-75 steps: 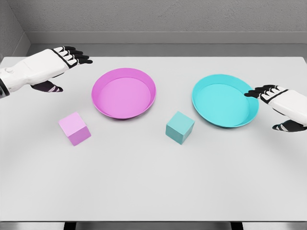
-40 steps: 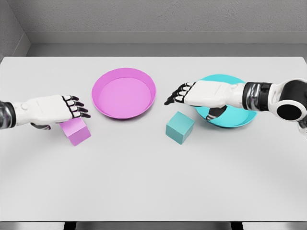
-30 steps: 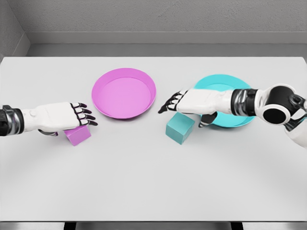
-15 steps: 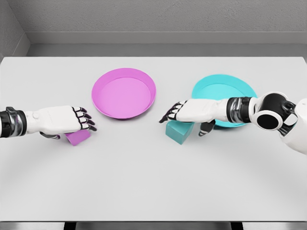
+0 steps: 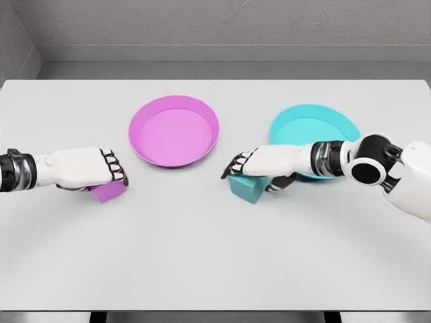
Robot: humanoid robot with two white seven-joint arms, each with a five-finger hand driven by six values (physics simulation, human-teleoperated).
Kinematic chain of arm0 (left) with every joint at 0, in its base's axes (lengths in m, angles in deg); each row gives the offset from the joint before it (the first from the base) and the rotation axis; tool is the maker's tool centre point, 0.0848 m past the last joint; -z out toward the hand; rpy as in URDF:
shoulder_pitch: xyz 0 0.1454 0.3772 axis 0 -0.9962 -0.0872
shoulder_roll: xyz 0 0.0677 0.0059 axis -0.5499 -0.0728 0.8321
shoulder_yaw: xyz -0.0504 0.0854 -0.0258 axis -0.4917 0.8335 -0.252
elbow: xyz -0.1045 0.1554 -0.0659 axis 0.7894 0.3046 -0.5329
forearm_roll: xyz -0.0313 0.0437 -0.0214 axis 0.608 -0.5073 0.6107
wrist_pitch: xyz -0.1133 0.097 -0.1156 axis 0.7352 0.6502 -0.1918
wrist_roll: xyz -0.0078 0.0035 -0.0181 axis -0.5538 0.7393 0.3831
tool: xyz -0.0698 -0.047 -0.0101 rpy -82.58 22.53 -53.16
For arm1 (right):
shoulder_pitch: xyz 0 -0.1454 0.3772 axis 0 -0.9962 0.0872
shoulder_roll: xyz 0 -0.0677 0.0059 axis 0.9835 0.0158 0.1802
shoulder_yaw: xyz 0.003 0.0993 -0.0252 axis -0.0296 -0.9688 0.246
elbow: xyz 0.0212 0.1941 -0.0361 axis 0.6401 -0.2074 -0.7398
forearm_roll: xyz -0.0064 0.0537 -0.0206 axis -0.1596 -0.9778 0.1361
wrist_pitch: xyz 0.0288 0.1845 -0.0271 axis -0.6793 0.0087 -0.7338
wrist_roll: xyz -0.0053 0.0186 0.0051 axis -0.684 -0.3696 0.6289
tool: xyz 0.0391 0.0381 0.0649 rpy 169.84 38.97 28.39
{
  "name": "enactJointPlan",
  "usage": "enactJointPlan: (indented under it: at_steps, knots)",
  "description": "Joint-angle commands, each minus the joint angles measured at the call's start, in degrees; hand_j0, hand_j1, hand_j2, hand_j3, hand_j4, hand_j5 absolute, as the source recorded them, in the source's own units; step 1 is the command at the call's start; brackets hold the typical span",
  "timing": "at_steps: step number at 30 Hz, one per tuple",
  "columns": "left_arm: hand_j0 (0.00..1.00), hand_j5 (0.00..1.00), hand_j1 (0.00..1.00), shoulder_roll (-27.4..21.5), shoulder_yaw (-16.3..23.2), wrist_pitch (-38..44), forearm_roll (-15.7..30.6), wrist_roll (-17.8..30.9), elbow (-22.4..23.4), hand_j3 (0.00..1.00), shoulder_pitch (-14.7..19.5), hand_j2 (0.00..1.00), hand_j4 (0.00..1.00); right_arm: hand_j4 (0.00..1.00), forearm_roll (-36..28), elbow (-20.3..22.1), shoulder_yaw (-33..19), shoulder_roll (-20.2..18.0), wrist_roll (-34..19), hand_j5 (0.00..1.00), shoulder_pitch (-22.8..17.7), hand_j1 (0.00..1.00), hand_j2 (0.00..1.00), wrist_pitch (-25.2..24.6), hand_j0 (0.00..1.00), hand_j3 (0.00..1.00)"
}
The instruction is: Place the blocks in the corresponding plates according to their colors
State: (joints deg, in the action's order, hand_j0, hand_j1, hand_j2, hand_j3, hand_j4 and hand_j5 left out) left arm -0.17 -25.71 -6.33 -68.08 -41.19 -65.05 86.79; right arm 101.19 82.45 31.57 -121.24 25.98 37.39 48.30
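Blocks sit under both hands: the pink block at left-centre under the left hand's curled fingers, the teal block at centre under the right hand, fingers draped over, each below its matching plate.

Each robot hand on its block

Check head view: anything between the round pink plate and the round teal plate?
Nothing lies there. In the head view, only bare white table separates the round pink plate from the round teal plate; both cubes sit nearer the camera.
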Motion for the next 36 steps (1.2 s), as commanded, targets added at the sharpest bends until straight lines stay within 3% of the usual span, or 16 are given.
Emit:
enactJointPlan:
  at_steps: [1, 6, 11, 18, 20, 26, 31, 34, 36]
  knots:
    - [0.52, 0.52, 0.52, 0.1, -0.1, -0.1, -0.2, 0.1, 0.0, 0.52, 0.0, 0.52, 0.52, 0.50, 0.0, 0.1, -0.2, -0.1, -0.4, 0.50, 0.0, 0.50, 0.50, 0.3, 0.50, 0.50]
    - [0.52, 0.52, 0.52, -0.3, -1.0, -0.1, 1.9, 0.0, 0.0, 0.52, 0.3, 0.52, 0.52, 0.43, 0.0, 0.3, -0.5, -0.6, -0.4, 0.43, 0.1, 0.43, 0.43, 0.2, 0.43, 0.43]
    - [0.52, 0.52, 0.52, -0.6, -5.7, -0.1, 4.2, 0.1, 0.0, 0.52, 0.4, 0.52, 0.52, 0.43, 0.0, 0.4, -1.7, -0.6, -0.4, 0.43, 0.6, 0.43, 0.43, 0.3, 0.43, 0.43]
    - [0.51, 0.51, 0.51, 0.1, -6.5, -0.1, 7.2, 0.0, 0.6, 0.51, 3.8, 0.51, 0.51, 0.42, -0.1, 0.9, -4.4, -0.4, -0.4, 0.42, 1.0, 0.42, 0.42, 0.3, 0.42, 0.42]
    - [0.51, 0.51, 0.51, 2.8, -6.4, -0.1, 7.3, 0.0, 0.9, 0.51, 5.9, 0.51, 0.51, 0.42, -0.1, 0.9, -5.9, -0.4, -0.4, 0.42, 1.0, 0.42, 0.42, 0.3, 0.42, 0.42]
    - [0.51, 0.51, 0.51, 8.1, -6.2, -0.1, 6.8, 0.0, 1.0, 0.51, 8.0, 0.51, 0.51, 0.42, -0.2, 1.0, -9.2, -0.7, -0.4, 0.42, 1.4, 0.42, 0.42, 0.0, 0.42, 0.42]
    - [0.52, 0.52, 0.52, 12.9, -5.4, -0.1, 5.8, 0.0, 6.4, 0.52, 11.1, 0.52, 0.52, 0.42, -0.3, 0.8, -11.2, -1.0, -0.4, 0.42, 2.0, 0.42, 0.42, -0.3, 0.42, 0.42]
    - [0.52, 0.52, 0.52, 15.8, -5.1, -0.1, 4.3, 0.0, 8.1, 0.52, 12.1, 0.52, 0.52, 0.42, -0.3, 0.1, -13.4, -3.3, -0.4, 0.42, 1.6, 0.42, 0.42, -0.3, 0.42, 0.42]
    - [0.52, 0.52, 0.52, 17.9, -1.2, -0.1, 4.2, 0.0, 11.4, 0.52, 14.6, 0.52, 0.52, 0.42, -0.3, 0.1, -13.6, -5.7, -0.4, 0.42, 1.3, 0.42, 0.42, -0.3, 0.42, 0.42]
